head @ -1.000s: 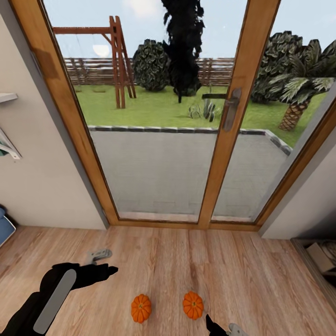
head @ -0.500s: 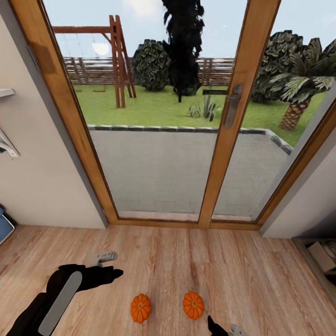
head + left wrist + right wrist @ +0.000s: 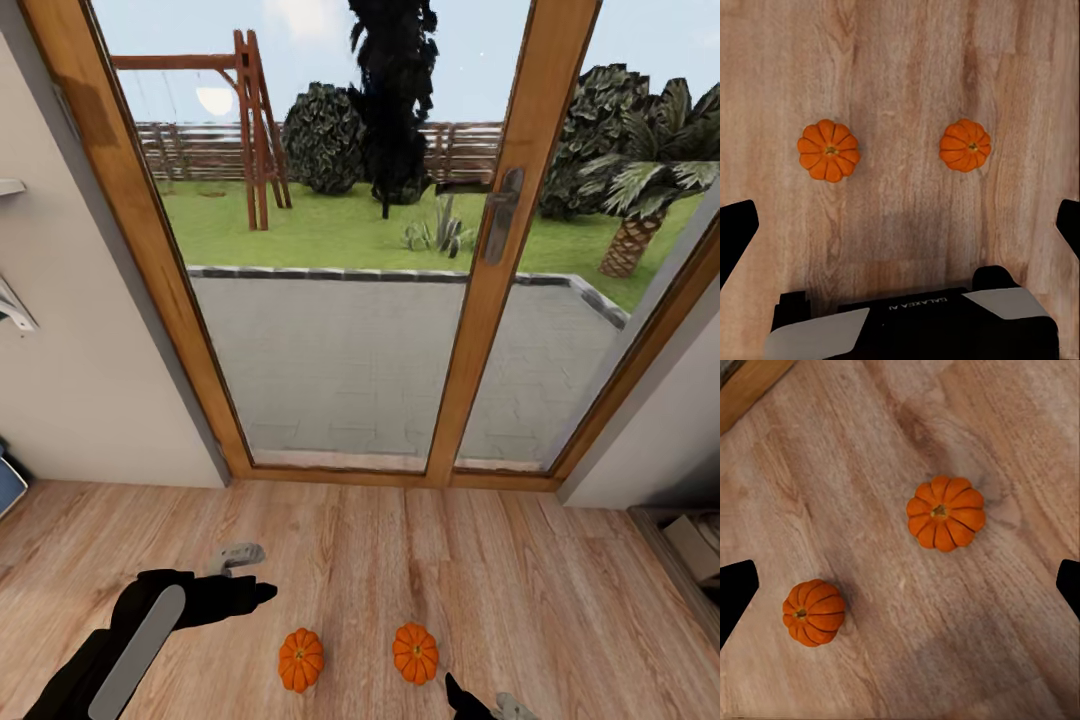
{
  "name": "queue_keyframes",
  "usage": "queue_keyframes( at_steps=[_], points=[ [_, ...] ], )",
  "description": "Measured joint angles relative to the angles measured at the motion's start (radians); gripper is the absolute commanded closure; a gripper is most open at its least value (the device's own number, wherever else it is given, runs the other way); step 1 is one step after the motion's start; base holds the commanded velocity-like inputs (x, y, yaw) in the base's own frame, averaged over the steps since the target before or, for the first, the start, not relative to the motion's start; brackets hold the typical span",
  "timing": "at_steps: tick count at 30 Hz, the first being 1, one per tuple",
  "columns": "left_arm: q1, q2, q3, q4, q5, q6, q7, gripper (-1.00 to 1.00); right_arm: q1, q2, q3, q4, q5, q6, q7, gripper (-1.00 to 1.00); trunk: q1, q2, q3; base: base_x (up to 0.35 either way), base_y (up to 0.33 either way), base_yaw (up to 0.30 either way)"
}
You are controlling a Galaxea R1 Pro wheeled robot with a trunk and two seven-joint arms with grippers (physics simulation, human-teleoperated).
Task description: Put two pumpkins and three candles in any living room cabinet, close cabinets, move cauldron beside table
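Two small orange ribbed pumpkins lie side by side on the wood floor, the left pumpkin and the right pumpkin, a short gap apart. My left gripper hovers to the left of and beyond the left one, open and empty. The left wrist view looks down on both pumpkins, with the black fingertips spread wide at the frame's edges. My right gripper pokes in near the right pumpkin at the frame's lower edge. In its wrist view the pumpkins lie beyond wide-apart fingertips.
A wood-framed glass patio door stands just beyond the pumpkins, with a patio and garden outside. A beige wall with a shelf bracket is at left. A low unit with a box sits at the right edge.
My left arm has moved to the right, closer to the left pumpkin. The pumpkins and the right gripper have stayed put.
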Motion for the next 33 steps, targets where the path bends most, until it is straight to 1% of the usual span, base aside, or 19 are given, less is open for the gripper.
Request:
queue_keyframes(
  at_steps=[1,2,4,5,9,11,14,16,19,22,25,28,33],
  points=[
    [0.0,0.001,-0.006,0.0,0.01,0.0,0.0,-1.0,0.0,-0.009,-0.002,-0.001,-0.013,0.017,0.024,-1.0,0.004,-0.007,-0.003,0.0,0.0,0.0],
    [0.0,0.003,-0.012,-0.001,0.018,0.0,0.0,-1.0,0.0,-0.029,-0.007,-0.001,-0.042,0.055,0.059,-1.0,0.008,-0.014,-0.006,0.0,0.0,0.0],
    [0.0,0.005,-0.013,-0.001,0.026,0.0,-0.001,-1.0,-0.002,-0.058,-0.009,-0.002,-0.072,0.1,0.085,-1.0,0.015,-0.028,-0.013,0.0,0.0,0.0],
    [0.0,0.007,-0.013,-0.002,0.035,0.0,0.0,-1.0,-0.002,-0.068,-0.009,-0.003,-0.08,0.113,0.091,-1.0,0.019,-0.035,-0.016,0.0,0.0,0.0],
    [0.0,0.009,-0.018,-0.002,0.069,0.0,0.0,-1.0,-0.007,-0.084,-0.009,-0.003,-0.093,0.136,0.101,-1.0,0.035,-0.063,-0.028,0.0,0.0,0.0],
    [0.0,0.009,-0.019,-0.002,0.074,0.0,0.001,-1.0,-0.011,-0.091,-0.009,-0.003,-0.095,0.141,0.102,-1.0,0.042,-0.077,-0.034,0.0,0.0,0.0],
    [0.0,0.01,-0.019,-0.001,0.076,0.0,0.001,-1.0,-0.025,-0.097,-0.01,-0.003,-0.097,0.145,0.102,-1.0,0.054,-0.098,-0.044,0.0,0.0,0.0],
    [0.0,0.013,-0.014,-0.001,0.077,0.001,0.0,-1.0,-0.069,-0.099,-0.009,-0.011,-0.096,0.15,0.104,-1.0,0.061,-0.112,-0.05,0.0,0.0,0.0],
    [0.0,0.022,-0.011,-0.002,0.081,0.002,-0.001,-1.0,-0.086,-0.1,-0.009,-0.034,-0.096,0.173,0.103,-1.0,0.073,-0.133,-0.06,0.0,0.0,0.0],
    [0.0,0.025,-0.019,-0.004,0.102,0.002,-0.001,-1.0,-0.103,-0.101,-0.009,-0.07,-0.096,0.196,0.102,-1.0,0.084,-0.154,-0.069,0.0,0.0,0.0],
    [0.0,0.027,-0.02,-0.003,0.116,0.002,-0.001,-1.0,-0.141,-0.1,-0.009,-0.085,-0.094,0.234,0.092,-1.0,0.096,-0.175,-0.078,0.0,0.0,0.0],
    [0.0,0.027,-0.02,-0.005,0.118,0.002,-0.001,-1.0,-0.151,-0.1,-0.009,-0.084,-0.092,0.25,0.09,-1.0,0.107,-0.196,-0.088,0.0,0.0,0.0],
    [0.0,0.029,-0.02,-0.01,0.119,0.003,-0.001,-1.0,-0.153,-0.101,-0.008,-0.083,-0.088,0.253,0.092,-1.0,0.127,-0.231,-0.103,0.0,0.0,0.0]
  ],
)
